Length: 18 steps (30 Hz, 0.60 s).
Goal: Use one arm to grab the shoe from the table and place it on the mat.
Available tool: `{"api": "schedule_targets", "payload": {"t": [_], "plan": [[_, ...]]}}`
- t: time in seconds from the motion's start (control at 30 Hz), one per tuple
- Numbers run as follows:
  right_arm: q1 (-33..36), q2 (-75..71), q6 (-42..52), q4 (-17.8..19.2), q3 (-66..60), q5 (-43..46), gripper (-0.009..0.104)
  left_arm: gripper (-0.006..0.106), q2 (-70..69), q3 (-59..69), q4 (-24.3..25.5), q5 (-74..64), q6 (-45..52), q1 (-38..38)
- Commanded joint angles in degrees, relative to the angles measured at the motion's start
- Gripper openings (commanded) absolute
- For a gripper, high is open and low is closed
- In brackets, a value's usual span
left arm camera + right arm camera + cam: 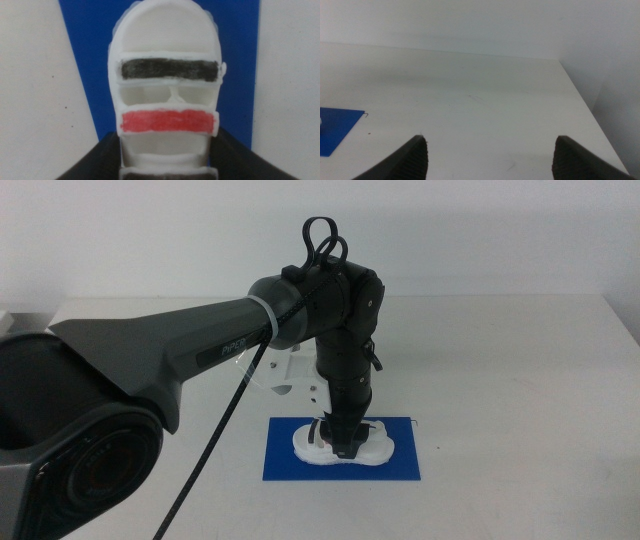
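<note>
**Squarely on the blue: shoe rests on the mat as the left hand lets go**

Here the shoe (340, 445) lies on the mat (400, 465), its white sole inside the blue rectangle with blue showing at both ends and along the near edge. The mat is a thin, flat, deep-blue sheet lying flush on the plain white surface (520, 380).

The shoe is a small, chunky white form with a rounded toe and raised moulded ridges. In the left wrist view a black strap (169, 69) crosses it nearer the toe, a red strap (168, 121) sits behind that, and the edge of another dark strap shows closest to the camera. The strap colour looks rough and hand-applied, uneven at the borders.

The left arm (200, 360), thick, black and matte, reaches in from the left side, bends down at the wrist and drops steeply onto the shoe; a black cable (322, 238) loops above its elbow joint. The left hand (343, 442) is letting go of the shoe, its dark jaws parting at both flanks behind the red strap. The arm's lower link hides the shoe's middle in the middle view.

The right hand (490, 150) waits apart over bare surface, its jaws spread wide and holding nothing, a corner of the mat visible off to one side.
</note>
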<state>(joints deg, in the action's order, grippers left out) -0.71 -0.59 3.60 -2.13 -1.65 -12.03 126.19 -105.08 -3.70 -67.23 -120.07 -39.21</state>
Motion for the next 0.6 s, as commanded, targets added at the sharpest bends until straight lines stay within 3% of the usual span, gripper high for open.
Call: {"api": "schedule_targets", "payload": {"t": [0.0, 0.13, 0.23, 0.57], "plan": [[0.0, -1.5, 0.4, 0.5, -0.3, 4.4, 0.064, 0.064, -3.8, -1.6, -0.4, -0.2, -1.4, -0.1], [0.0, -1.5, 0.4, 0.5, -0.3, 4.4, 0.064, 0.086, -3.8, -1.6, -0.3, -0.2, -1.4, -0.1], [0.0, -1.5, 0.4, 0.5, -0.3, 4.4, 0.064, 0.094, -4.2, -1.6, -0.3, -0.3, -1.4, -0.1], [0.0, -1.5, 0.4, 0.5, -0.3, 4.4, 0.064, 0.094, -12.7, -1.7, 2.1, -1.7, -1.4, 0.1]]}}
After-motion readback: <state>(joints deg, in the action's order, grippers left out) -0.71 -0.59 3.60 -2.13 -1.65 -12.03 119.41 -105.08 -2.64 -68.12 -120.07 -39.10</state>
